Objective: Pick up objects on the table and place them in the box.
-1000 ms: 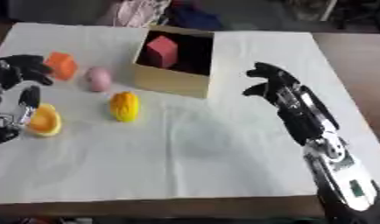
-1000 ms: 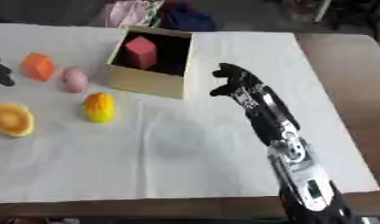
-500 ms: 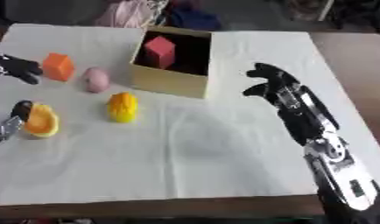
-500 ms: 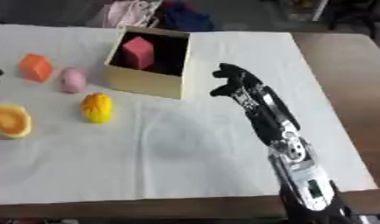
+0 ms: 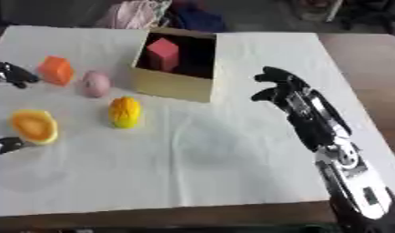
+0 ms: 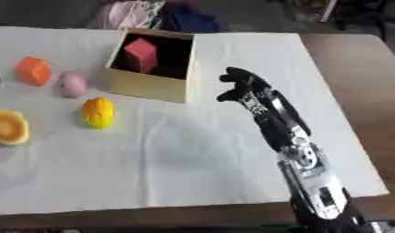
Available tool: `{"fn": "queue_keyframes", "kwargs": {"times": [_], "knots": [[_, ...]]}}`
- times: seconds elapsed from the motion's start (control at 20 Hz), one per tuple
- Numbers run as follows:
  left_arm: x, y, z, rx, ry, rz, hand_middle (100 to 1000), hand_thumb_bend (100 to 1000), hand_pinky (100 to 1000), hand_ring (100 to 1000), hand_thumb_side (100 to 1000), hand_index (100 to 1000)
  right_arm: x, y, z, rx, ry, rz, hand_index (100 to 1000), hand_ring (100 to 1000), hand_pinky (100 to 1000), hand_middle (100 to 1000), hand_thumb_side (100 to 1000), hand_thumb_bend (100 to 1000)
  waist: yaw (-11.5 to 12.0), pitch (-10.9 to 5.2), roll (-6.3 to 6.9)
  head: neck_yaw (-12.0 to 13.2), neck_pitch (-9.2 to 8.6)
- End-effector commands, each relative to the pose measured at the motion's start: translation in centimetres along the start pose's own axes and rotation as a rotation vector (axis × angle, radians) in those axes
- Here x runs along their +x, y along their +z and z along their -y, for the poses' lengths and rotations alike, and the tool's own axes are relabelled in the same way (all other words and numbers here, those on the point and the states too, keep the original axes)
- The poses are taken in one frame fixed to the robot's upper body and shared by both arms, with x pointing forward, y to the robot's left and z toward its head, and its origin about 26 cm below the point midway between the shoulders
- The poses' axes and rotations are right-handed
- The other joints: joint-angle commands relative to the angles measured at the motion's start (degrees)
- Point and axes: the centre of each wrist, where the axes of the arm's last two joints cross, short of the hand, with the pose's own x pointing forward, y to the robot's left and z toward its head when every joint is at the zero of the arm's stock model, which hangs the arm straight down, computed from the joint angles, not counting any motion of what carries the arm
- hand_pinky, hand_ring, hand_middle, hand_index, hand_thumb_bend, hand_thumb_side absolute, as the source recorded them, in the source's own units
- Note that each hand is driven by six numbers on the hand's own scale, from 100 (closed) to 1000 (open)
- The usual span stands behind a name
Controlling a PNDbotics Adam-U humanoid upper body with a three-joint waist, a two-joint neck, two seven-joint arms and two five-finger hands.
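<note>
The counter (image 5: 232, 173) was covered with a white cloth. A cardboard box (image 5: 175, 86) stood open at its far middle, and a red block (image 5: 163, 53) stood inside it, toward the left wall. Four objects lay on the cloth to the left of the box. An orange block (image 5: 56, 70) was toward the left, and a pink rounded object (image 5: 95, 83) lay just beside it, between the orange block and the box. A yellow-orange ribbed object (image 5: 124, 112) lay nearer, in front of the pink one and apart from it. A flat orange-yellow piece (image 5: 35, 126) lay near the left edge of the counter.

The right hand (image 5: 284, 88) was over the cloth to the right of the box, not touching it. Its fingers (image 5: 267, 73) were curled forward and held nothing.

Of the left hand (image 5: 11, 73) only dark fingers showed at the left edge, just beside the orange block, and another dark part showed lower at the same edge, touching or almost touching the orange-yellow piece. It seemed to hold nothing, but I could not tell if its fingers were apart or together.

At the far edge, behind the box, lay some pink cloth (image 5: 133, 13) and blue cloth (image 5: 197, 19).
</note>
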Motion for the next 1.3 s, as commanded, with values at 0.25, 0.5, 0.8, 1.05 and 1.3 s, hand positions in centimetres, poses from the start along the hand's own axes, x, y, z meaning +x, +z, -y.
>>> {"fn": "queue_keyframes", "kwargs": {"times": [0.25, 0.5, 0.8, 1.05, 1.3], "knots": [[-2.3, 0.5, -1.8, -0.152, -0.124, -0.129, 893, 854, 846, 839, 755, 972, 0.5, -0.4, 0.1, 0.021, 0.012, 0.016, 892, 681, 819, 804, 757, 100, -0.4, -0.57, 0.61, 0.7, -0.12], [-3.3, -0.9, -0.7, -0.283, -0.163, -0.135, 888, 850, 844, 840, 841, 967, 0.4, -0.4, 0.0, 0.031, 0.008, 0.013, 891, 682, 819, 804, 760, 100, -0.6, -0.74, 0.57, 1.0, -0.19], [-3.8, -2.3, 0.9, -0.409, -0.231, -0.119, 888, 849, 845, 842, 849, 962, 0.4, -0.4, 0.0, 0.035, 0.008, 0.013, 891, 683, 819, 804, 761, 100, -0.8, -0.78, 0.55, 0.9, -0.26], [-4.2, -3.0, 2.7, -0.480, -0.272, -0.119, 890, 851, 845, 842, 867, 962, 0.4, -0.4, 0.0, 0.037, 0.008, 0.014, 891, 684, 819, 804, 761, 100, -0.8, -0.77, 0.57, 1.0, -0.32], [-4.7, -3.3, 4.2, -0.483, -0.290, -0.147, 887, 848, 840, 836, 754, 960, 0.4, -0.5, 0.0, 0.038, 0.009, 0.016, 891, 685, 819, 804, 761, 100, -0.8, -0.79, 0.54, 1.0, -0.38]]}}
